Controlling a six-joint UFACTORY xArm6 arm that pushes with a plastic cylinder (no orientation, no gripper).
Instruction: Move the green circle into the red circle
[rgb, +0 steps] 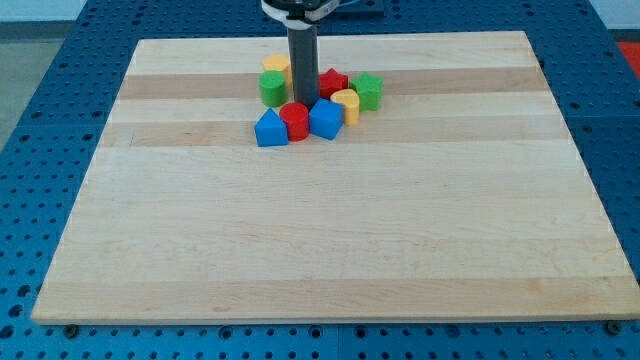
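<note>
Your rod carries no fingers; my tip (303, 103) sits just above the red circle (294, 121). The wooden board (330, 240) holds everything. The green circle (273, 88) lies up-left of the red circle, near but apart.

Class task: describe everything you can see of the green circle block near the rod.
The green circle is a short, upright cylinder of bright green, plastic-looking material. It stands on the wooden board at the cluster's left end near the view's top, just in front of a yellow block. My tip sits close to its right, and the red circle lies lower right.
</note>
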